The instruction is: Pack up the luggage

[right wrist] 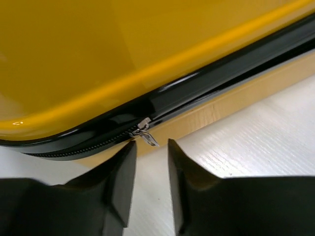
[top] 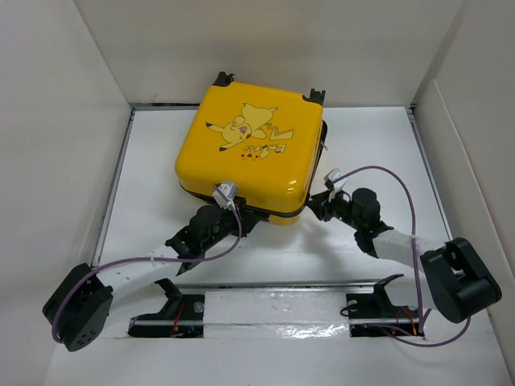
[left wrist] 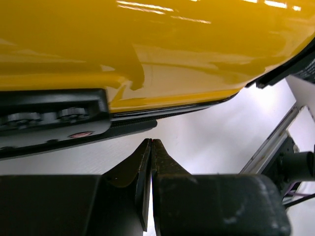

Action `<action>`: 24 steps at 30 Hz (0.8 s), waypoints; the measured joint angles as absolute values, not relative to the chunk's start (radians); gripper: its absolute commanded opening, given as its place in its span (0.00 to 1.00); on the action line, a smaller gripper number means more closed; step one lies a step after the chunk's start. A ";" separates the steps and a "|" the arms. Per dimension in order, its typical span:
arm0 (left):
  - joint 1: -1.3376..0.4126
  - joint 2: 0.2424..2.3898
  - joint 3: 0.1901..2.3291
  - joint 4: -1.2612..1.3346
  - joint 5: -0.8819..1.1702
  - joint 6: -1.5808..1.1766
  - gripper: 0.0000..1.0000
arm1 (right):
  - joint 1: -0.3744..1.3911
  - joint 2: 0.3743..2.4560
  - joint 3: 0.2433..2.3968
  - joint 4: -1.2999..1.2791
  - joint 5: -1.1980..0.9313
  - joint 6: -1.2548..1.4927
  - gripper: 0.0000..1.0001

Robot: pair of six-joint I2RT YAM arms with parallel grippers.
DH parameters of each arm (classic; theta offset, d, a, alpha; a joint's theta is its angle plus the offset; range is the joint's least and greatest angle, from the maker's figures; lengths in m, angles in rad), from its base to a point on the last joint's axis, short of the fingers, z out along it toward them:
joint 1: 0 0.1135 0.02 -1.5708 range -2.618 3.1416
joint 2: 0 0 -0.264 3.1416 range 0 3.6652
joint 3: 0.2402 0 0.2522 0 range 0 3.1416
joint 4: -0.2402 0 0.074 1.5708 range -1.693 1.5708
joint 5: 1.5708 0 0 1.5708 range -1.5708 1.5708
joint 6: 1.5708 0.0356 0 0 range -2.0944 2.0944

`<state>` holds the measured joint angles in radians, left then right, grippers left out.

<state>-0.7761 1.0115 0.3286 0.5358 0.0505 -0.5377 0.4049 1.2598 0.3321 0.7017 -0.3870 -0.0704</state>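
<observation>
The yellow luggage (top: 249, 149) with the Pikachu print lies flat, print up, in the middle of the white table. My left gripper (top: 251, 223) is shut and empty at its near edge, its tips just short of the black zipper band (left wrist: 133, 124) in the left wrist view (left wrist: 151, 141). My right gripper (top: 322, 201) is open at the near right corner. In the right wrist view its fingertips (right wrist: 150, 143) flank a small silver zipper pull (right wrist: 146, 135) hanging from the black zipper line, without touching it. The shell (right wrist: 98, 59) fills the top.
White walls (top: 72, 145) enclose the table on three sides. The arm bases and a metal rail (top: 282, 310) run along the near edge. A purple cable (top: 386, 181) loops above the right arm. Black wheels (top: 315, 96) stick out at the luggage's far end.
</observation>
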 measured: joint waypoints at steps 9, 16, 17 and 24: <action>-0.863 1.171 0.454 0.555 0.078 -0.498 0.00 | 0.452 1.262 0.336 0.706 -0.349 -0.102 0.20; -0.916 1.244 0.512 0.589 0.075 -0.498 0.00 | 0.469 1.208 0.334 0.677 -0.301 -0.113 0.31; -0.922 1.251 0.516 0.589 0.074 -0.497 0.00 | 0.471 1.208 0.334 0.677 -0.301 -0.113 0.26; -0.941 1.279 0.526 0.594 0.060 -0.498 0.00 | 0.477 1.208 0.334 0.674 -0.321 -0.100 0.00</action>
